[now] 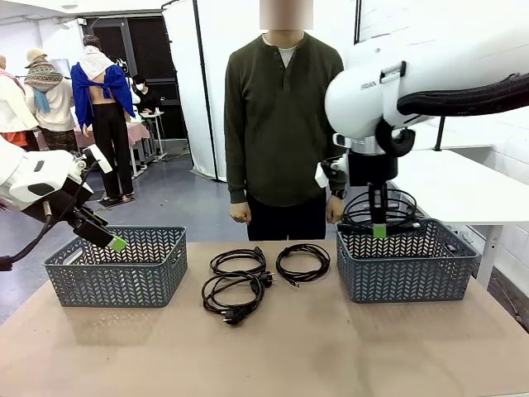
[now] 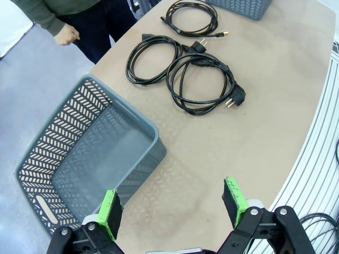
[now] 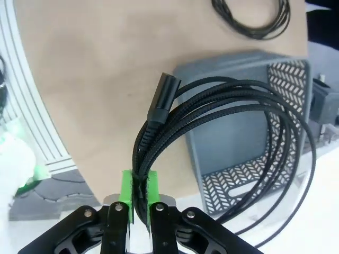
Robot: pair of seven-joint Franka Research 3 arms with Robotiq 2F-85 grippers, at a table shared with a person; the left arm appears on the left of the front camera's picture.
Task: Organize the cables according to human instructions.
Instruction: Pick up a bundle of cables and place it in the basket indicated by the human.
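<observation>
My right gripper is shut on a looped black cable, which hangs just above the right grey basket. Three more coiled cables lie on the table between the baskets: one at the back left, one at the back right, and one nearer the front. My left gripper hovers open at the near inner side of the left basket, holding nothing. The human stands at the far side, arms down.
Both lattice baskets stand on the tan table, one at each side. The left basket looks bare inside in the left wrist view. A white table stands behind the right basket. Bare tabletop stretches along the near edge.
</observation>
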